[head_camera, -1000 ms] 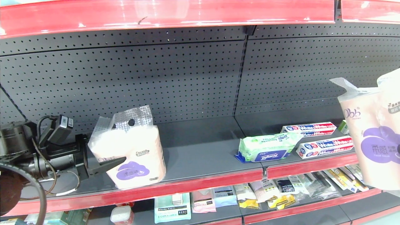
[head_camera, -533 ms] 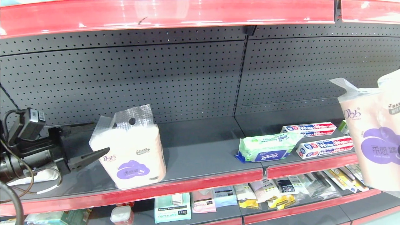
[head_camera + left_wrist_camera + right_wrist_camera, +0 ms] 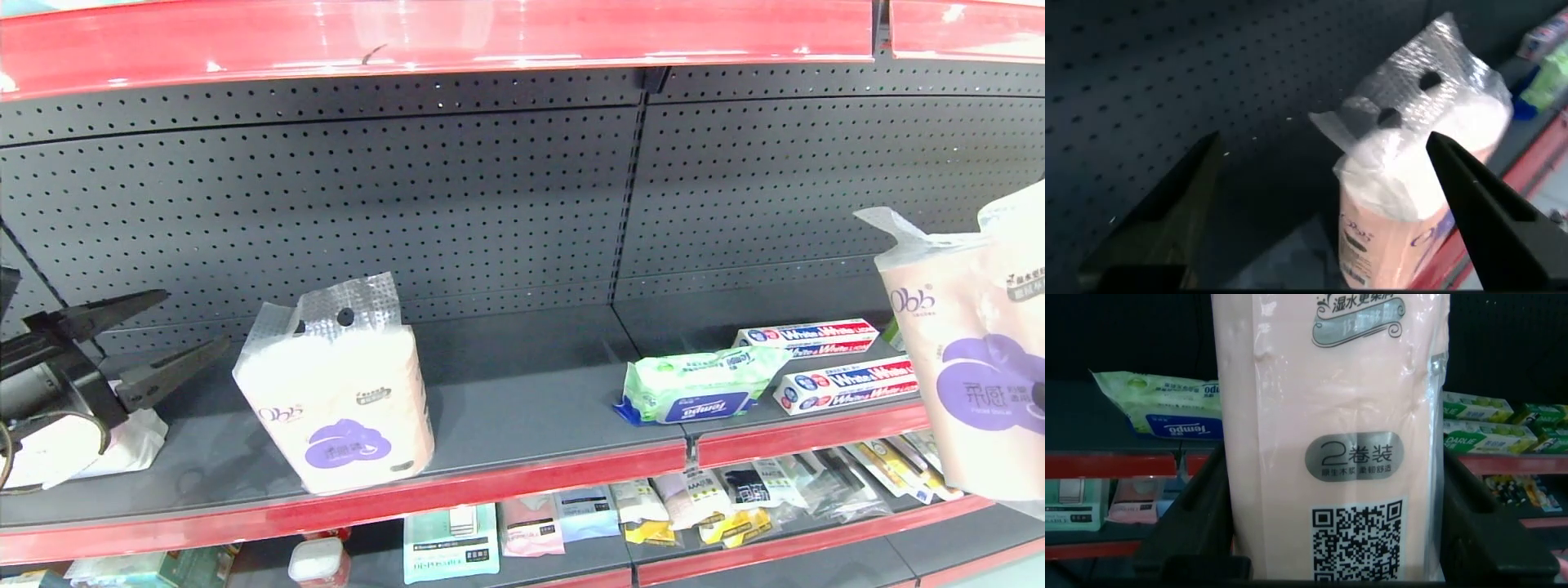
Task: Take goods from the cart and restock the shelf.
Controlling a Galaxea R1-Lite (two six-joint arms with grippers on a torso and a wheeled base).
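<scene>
Left gripper [image 3: 196, 318]: jaws spread, empty, arm cut off at the frame edge. Tissue pack [image 3: 343, 400] stands just to its right on the shelf [image 3: 531, 408], not touching. Right gripper [image 3: 1333, 457]: clamped on second tissue pack [image 3: 971, 359], held between its fingers in front of the shelf, the pack's far side cropped.

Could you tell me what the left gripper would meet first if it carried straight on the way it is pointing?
Most likely the tissue pack on the shelf: the open left gripper points at its upper part, with the pegboard behind. Depth is hard to judge.
</scene>
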